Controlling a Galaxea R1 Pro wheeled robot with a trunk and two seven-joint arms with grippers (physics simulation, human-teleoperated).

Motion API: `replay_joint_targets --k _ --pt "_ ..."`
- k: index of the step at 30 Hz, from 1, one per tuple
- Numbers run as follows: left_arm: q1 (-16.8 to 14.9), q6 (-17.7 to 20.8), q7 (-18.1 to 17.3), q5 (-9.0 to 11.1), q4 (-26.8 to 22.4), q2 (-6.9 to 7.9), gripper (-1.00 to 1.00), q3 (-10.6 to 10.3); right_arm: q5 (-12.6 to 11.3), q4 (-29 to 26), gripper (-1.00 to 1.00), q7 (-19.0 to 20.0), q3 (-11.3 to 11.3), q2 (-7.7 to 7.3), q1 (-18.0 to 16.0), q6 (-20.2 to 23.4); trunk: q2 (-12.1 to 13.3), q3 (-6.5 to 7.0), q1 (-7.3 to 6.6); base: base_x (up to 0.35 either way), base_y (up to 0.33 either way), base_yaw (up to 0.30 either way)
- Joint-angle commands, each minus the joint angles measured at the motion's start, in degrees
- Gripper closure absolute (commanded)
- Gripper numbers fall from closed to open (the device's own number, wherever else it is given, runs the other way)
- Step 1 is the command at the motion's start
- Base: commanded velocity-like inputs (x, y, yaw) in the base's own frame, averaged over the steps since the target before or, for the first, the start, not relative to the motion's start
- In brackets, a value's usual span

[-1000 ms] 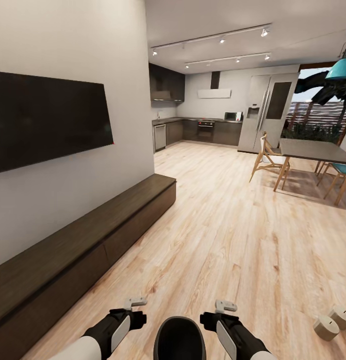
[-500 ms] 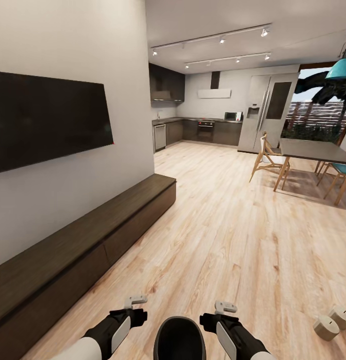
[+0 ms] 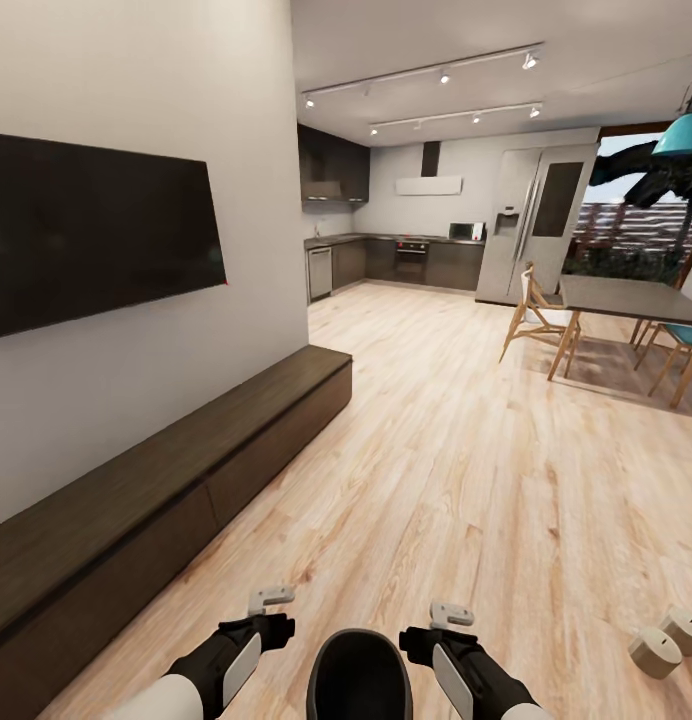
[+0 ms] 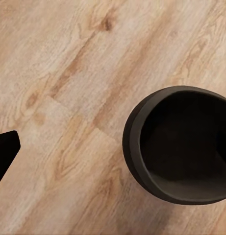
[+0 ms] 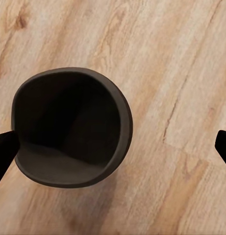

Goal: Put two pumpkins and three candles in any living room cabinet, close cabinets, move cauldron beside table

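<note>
- Cabinet (image 3: 186, 470) on the left along the wall, fronts flush, apparently shut.
- Left gripper (image 3: 271, 600) and right gripper (image 3: 451, 613): jaws apart, nothing held.
- Cauldron (image 3: 358, 675) on the floor between them, mouth up.
- Candles (image 3: 668, 642) far right on the floor, nearer the right arm, upright.

Both arms wear white shells over black joints. The left end effector (image 3: 271, 600) and right end effector (image 3: 451, 613) are pale grey on black wrists, with black fingertips (image 5: 4, 149).
</note>
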Motion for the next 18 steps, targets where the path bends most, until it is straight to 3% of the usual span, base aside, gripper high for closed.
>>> replay_joint_targets --k 1,10,18 --pt "-0.01 -0.13 0.36 0.58 -0.13 0.02 -1.0 -0.42 -0.52 -0.12 -1.0 -0.35 0.11 -0.01 -0.01 0.24 -0.45 -0.24 0.22 0.0 0.0 0.0" --pt "-0.01 -0.9 0.32 0.58 -0.13 0.08 -1.0 -0.4 -0.33 1.06 -1.0 -0.28 0.24 0.03 0.06 -4.43 -4.06 -1.86 2.2 0.0 0.0 0.0" --pt "-0.01 -1.34 0.27 0.58 -0.13 0.1 -1.0 -0.42 -0.12 2.2 -1.0 -0.27 0.32 0.0 0.08 -5.81 -7.26 -3.29 3.96 0.0 0.0 0.0"
